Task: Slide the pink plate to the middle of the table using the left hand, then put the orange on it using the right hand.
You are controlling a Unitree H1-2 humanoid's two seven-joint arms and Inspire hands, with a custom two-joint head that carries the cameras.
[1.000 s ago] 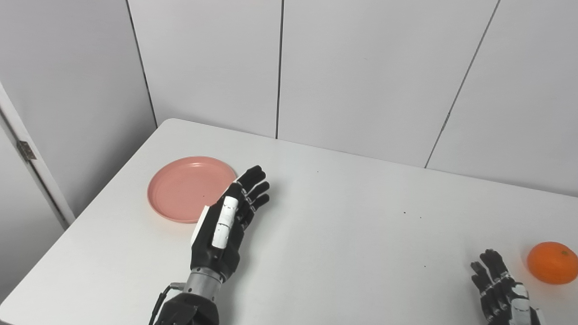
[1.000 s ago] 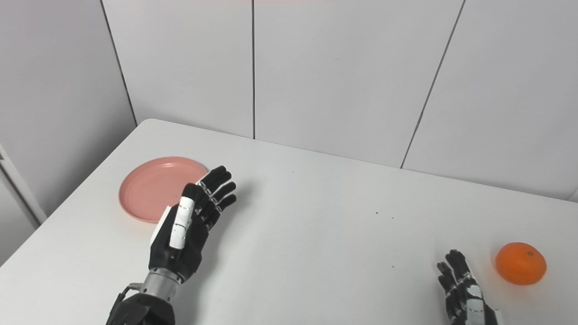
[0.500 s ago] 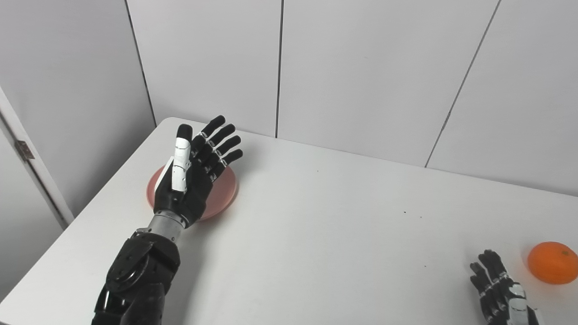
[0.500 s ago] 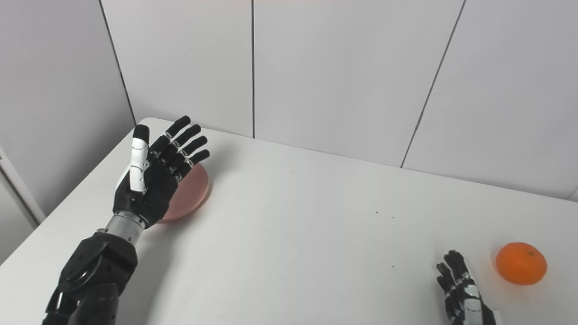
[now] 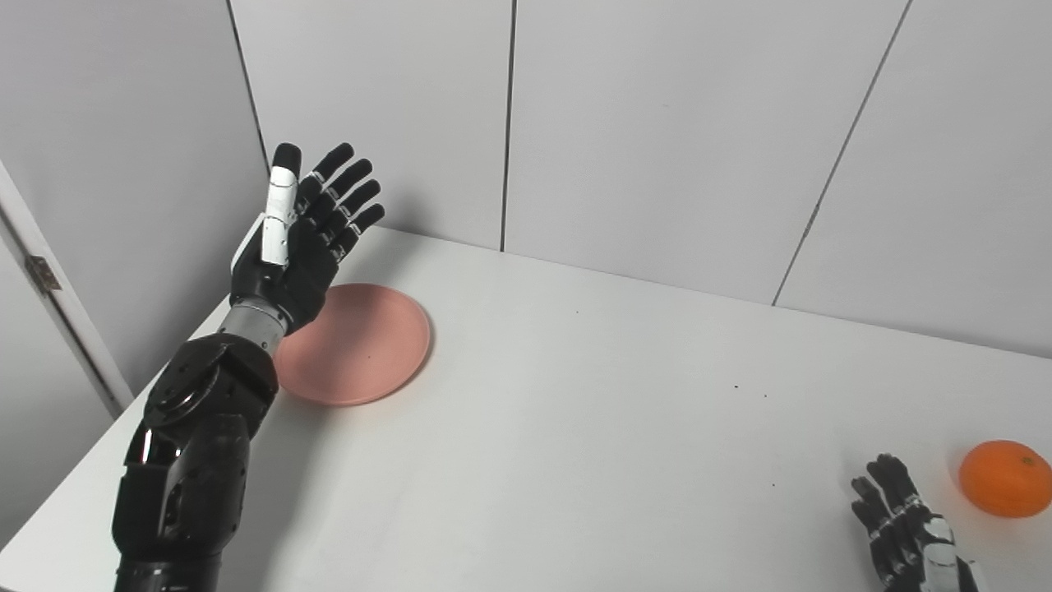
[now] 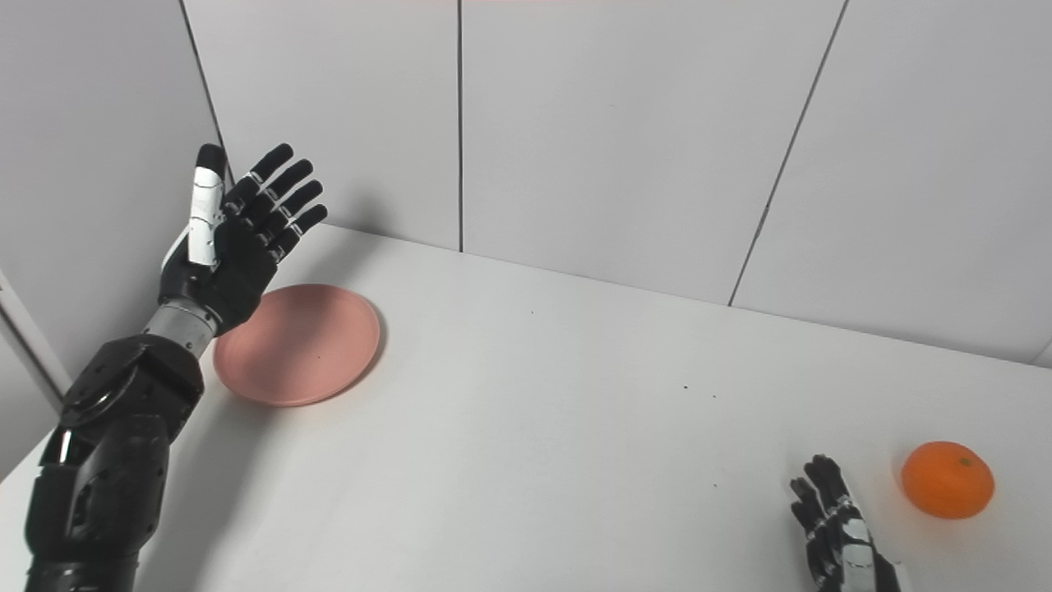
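The pink plate point(image 5: 362, 341) lies flat near the table's far left corner. My left hand point(image 5: 300, 234) is raised above the plate's far left rim, open, fingers spread and pointing up and away, touching nothing. The orange point(image 5: 1004, 478) sits on the table at the right edge, near the front. My right hand point(image 5: 908, 534) rests low at the bottom right, just left of the orange and apart from it, fingers apart and empty; its lower part is cut off by the frame.
The white table point(image 5: 592, 427) meets grey wall panels point(image 5: 657, 123) along its far edge. A wall and a door frame point(image 5: 49, 279) stand close by the left edge. A few dark specks dot the tabletop.
My left hand has risen and swung left and away, from the plate's right side across it to above its far left rim. Plate, orange and right hand have stayed put.
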